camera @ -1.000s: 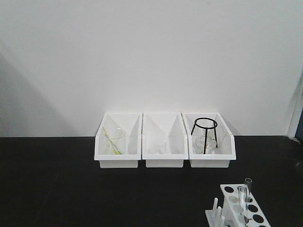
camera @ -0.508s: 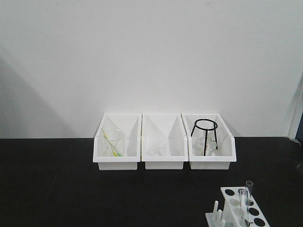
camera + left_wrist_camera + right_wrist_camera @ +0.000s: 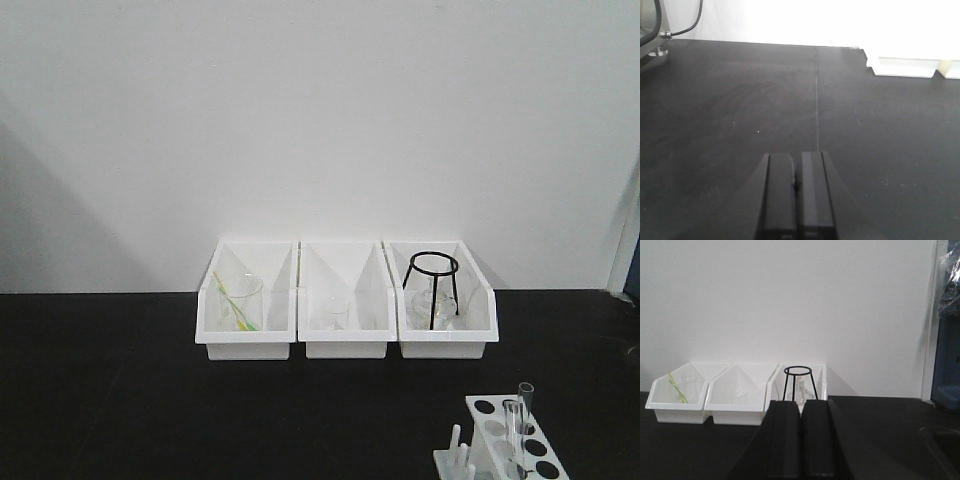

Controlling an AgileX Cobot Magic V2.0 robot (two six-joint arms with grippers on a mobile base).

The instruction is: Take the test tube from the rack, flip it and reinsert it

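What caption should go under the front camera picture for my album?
A glass test tube stands in a white rack on a black table, three white bins lined up behind it.

Bright even light, white wall (image 3: 320, 120) washed out, faint shadow across it, beaker (image 3: 240, 303) perhaps blurred.

Three white bins (image 3: 345, 348) sit on a black table (image 3: 120, 400); rightmost holds a wire stand (image 3: 432, 300).

The left end effector (image 3: 797, 156) was matte black: two flat, slab-like fingers (image 3: 780, 195) with squared tips, widening at the outer edges into sloped shoulders nearer the wrist. The right end effector (image 3: 801, 403) looked alike, black and smooth, with squared tips.
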